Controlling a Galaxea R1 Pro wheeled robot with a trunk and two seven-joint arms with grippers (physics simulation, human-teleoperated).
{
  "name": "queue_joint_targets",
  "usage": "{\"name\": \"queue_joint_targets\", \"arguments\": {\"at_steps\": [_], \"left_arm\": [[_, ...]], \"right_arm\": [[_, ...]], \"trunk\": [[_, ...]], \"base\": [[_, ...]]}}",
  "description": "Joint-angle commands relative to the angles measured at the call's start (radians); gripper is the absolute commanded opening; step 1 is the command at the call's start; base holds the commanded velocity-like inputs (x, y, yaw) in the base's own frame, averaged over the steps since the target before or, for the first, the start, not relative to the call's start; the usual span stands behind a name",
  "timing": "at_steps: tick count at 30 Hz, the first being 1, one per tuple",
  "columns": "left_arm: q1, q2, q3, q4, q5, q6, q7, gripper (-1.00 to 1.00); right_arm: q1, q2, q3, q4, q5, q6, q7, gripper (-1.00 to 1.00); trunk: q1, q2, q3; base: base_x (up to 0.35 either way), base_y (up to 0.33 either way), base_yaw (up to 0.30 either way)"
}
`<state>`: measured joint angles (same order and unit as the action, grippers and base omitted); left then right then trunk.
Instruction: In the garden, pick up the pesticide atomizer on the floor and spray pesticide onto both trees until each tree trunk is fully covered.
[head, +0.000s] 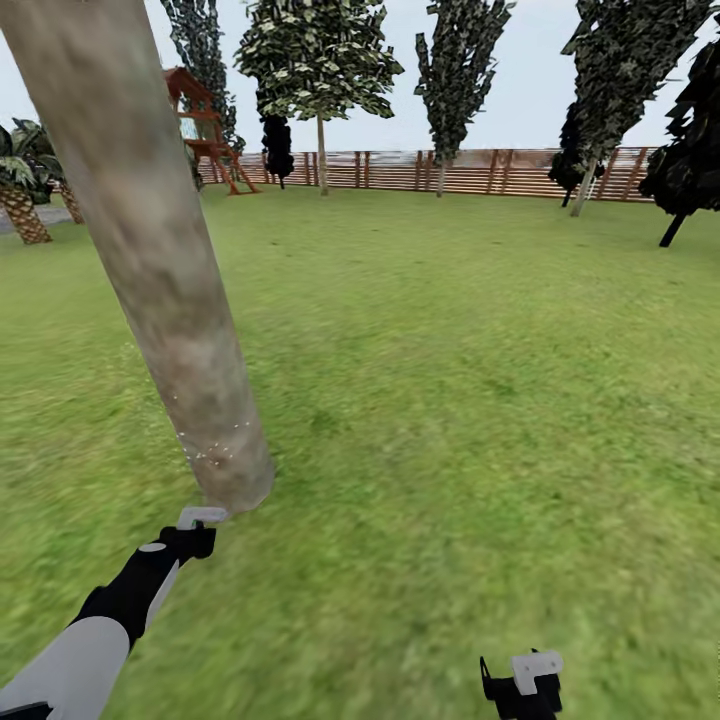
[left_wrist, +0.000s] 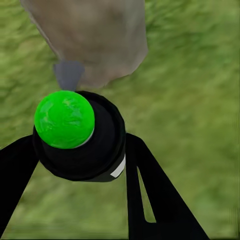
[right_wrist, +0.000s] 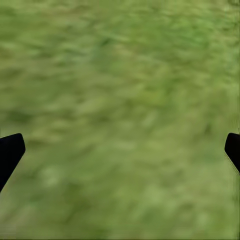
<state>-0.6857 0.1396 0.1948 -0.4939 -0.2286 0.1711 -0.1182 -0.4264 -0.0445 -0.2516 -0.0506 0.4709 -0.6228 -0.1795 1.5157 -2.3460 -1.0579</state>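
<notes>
2 grippers: my left gripper (left_wrist: 82, 150) has its jaws clamped round the pesticide atomizer (left_wrist: 75, 132), nozzle near the base of the tree trunk (head: 150, 250); my right gripper (right_wrist: 120, 150) hangs over grass (head: 450, 400), jaws apart. I judge the atomizer light, rigid, smooth; hold the black body below its green cap.

The head camera is looking forward and down across the lawn (head: 450, 400), taking in the near tree trunk (head: 150, 260) up close and the fence (head: 480, 172) far off. The left wrist camera is peering along its fingers, very near the same trunk's (left_wrist: 95, 40) base, so both are sharing that spot. The right wrist camera is facing straight down at grass (right_wrist: 120, 110).
</notes>
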Motion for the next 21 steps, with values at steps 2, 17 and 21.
{"name": "queue_joint_targets", "arguments": {"at_steps": [2, 17, 21], "left_arm": [[0.0, 0.0, 0.0, 0.0, 0.0, 0.0, 0.001, -1.0], [0.0, 0.0, 0.002, 0.0, 0.004, 0.001, 0.004, -1.0], [0.0, 0.002, 0.002, 0.0, 0.011, 0.001, 0.005, -1.0]], "right_arm": [[0.0, 0.0, 0.0, 0.0, 0.0, 0.0, 0.0, 1.0], [0.0, 0.0, 0.0, 0.0, 0.0, 0.0, 0.0, 1.0], [0.0, 0.0, 0.0, 0.0, 0.0, 0.0, 0.0, 1.0]], "trunk": [[0.0, 0.0, 0.0], [0.0, 0.0, 0.0], [0.0, 0.0, 0.0]], "base": [[0.0, -0.272, 0.077], [0.071, -0.272, 0.081], [0.126, -0.27, 0.276]]}}
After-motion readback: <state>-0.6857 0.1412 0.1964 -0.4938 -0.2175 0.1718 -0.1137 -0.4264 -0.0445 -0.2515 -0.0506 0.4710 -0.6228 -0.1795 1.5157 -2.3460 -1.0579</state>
